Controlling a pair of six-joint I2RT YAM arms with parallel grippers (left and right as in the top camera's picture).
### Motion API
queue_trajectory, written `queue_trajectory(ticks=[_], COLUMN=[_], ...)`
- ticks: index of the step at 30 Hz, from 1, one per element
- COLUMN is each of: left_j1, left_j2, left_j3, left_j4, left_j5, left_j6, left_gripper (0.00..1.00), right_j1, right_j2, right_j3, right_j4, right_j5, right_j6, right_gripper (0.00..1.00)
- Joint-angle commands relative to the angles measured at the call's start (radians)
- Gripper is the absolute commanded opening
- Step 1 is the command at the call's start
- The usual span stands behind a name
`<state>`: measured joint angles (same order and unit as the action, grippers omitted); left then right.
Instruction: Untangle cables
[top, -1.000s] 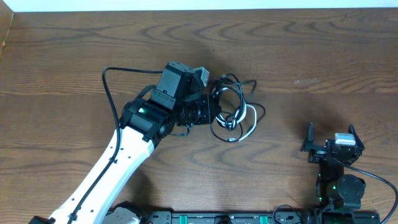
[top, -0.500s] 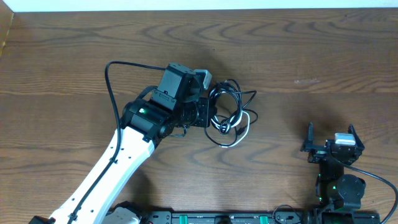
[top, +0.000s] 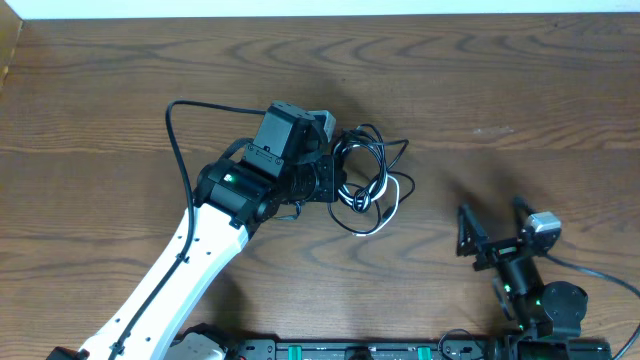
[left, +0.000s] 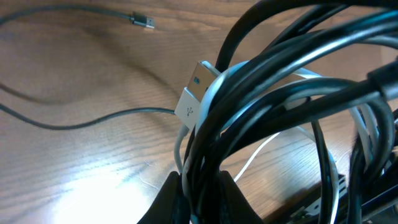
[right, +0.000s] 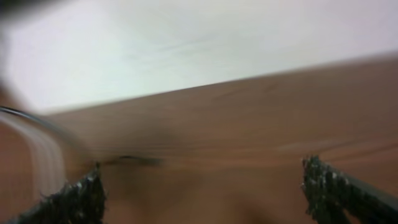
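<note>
- Overhead: the cables (top: 368, 172) hang as one looped tangle above the middle of the desk (top: 520, 90). A white cord (top: 397, 197) curls out of the tangle's lower right side.
- Overhead: the left gripper (top: 336, 181) is at the tangle's left edge, clamped shut on the black loops. The white left arm (top: 170, 270) runs away from the tangle toward the lower left.
- Overhead: the right gripper (top: 495, 230) sits well apart from the tangle, to its lower right. Its jaws are spread wide with nothing between them.
- Left wrist: the black cables (left: 280, 81) fill the right of the view in thick overlapping loops. Several strands run down between the left gripper (left: 198, 200) fingers (left: 163, 205), which pinch them tight.
- Left wrist: a white plug (left: 196, 99) presses against the tangle's left side, and the white cord (left: 266, 149) threads under the black loops.
- Left wrist: left of the tangle, a thin dark cord (left: 81, 122) dangles loose above the desk (left: 74, 177). A small plug (left: 142, 22) at its end hangs apart from the tangle.
- Right wrist: the picture is blurred. The right gripper (right: 202, 177) shows its two fingers (right: 78, 199) at the lower corners, far apart and holding nothing. The bare desk (right: 217, 124) lies ahead and a pale wall (right: 186, 37) rises behind. I cannot make out the tangle here.
</note>
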<state>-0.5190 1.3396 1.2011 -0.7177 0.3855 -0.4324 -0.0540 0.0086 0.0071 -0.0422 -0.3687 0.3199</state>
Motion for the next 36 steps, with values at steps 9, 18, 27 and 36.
queue_trajectory(ticks=[9, 18, 27, 36], left_j1=[0.001, -0.005, -0.115, -0.188], left_j2=[-0.007, 0.038, 0.078, 0.078], left_j3=[0.009, 0.006, 0.006, 0.005], left_j4=[0.005, 0.026, 0.106, 0.111], left_j5=[-0.021, -0.055, -0.059, -0.134], left_j6=[-0.141, -0.261, -0.257, -0.235], left_gripper=[0.08, 0.08, 0.08, 0.08], right_j1=[-0.003, -0.003, 0.027, 0.086], right_j2=[-0.002, -0.002, -0.002, -0.002], right_j3=[-0.002, -0.002, -0.002, -0.002], right_j4=[0.007, 0.197, 0.233, 0.292], right_j5=[-0.307, -0.399, -0.412, -0.352], right_j6=[0.660, 0.885, 1.016, 1.116], right_gripper=[0.99, 0.63, 0.56, 0.44])
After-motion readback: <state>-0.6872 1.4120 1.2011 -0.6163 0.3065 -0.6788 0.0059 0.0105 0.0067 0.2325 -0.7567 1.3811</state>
